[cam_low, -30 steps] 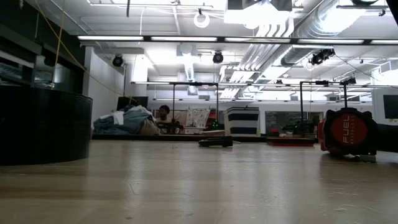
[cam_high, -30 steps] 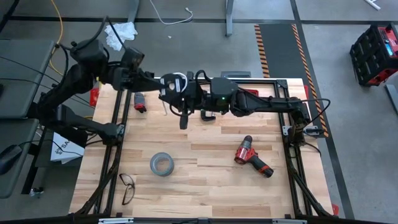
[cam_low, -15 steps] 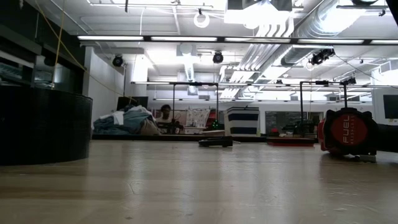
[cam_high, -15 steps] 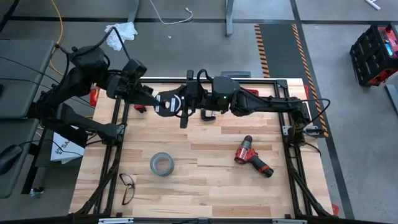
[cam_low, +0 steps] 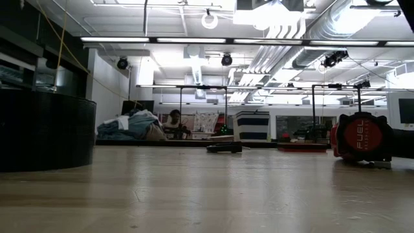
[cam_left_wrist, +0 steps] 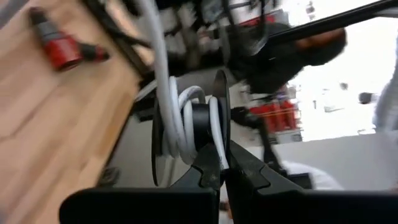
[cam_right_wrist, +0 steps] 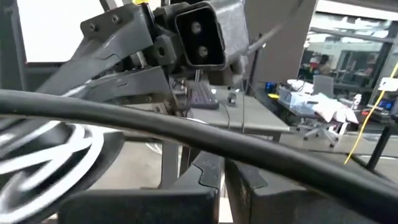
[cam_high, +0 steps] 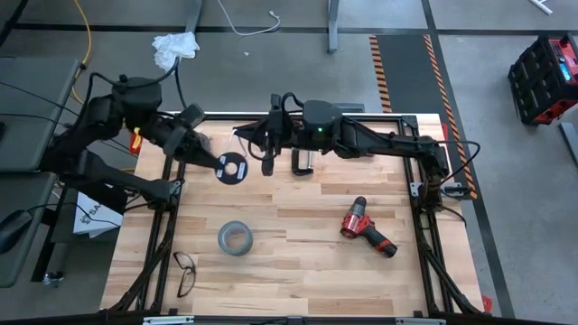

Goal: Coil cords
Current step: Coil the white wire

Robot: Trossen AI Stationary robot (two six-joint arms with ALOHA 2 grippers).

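The small black round spool with a white label (cam_high: 233, 168) is held clear above the table's far left part. White cord (cam_left_wrist: 186, 118) is wound on its core. My left gripper (cam_high: 217, 161) is shut on the spool. A thin stretch of the cord (cam_high: 240, 134) leads from the spool toward my right gripper (cam_high: 260, 135), which hangs just to the far right of the spool with its fingers (cam_right_wrist: 208, 177) together. The spool shows as a blur in the right wrist view (cam_right_wrist: 50, 155). My left gripper pinches the spool's flange rim (cam_left_wrist: 217, 146) between its two fingers, coming from the table's left. The spool is lifted clear, label side up. My right gripper is shut where the cord's free stretch ends (cam_high: 253, 132). The place of contact does not show in its wrist view.
A grey tape roll (cam_high: 234, 238), a red drill (cam_high: 366, 228) and glasses (cam_high: 185, 271) lie on the near half of the table. A black clamp (cam_high: 301, 165) lies under my right arm. The drill also shows in the low view (cam_low: 362, 139).
My left gripper has drawn back toward the table's left and near side with the spool, away from my right gripper. The spool has turned so that its label faces up. My right gripper has stayed about where it was.
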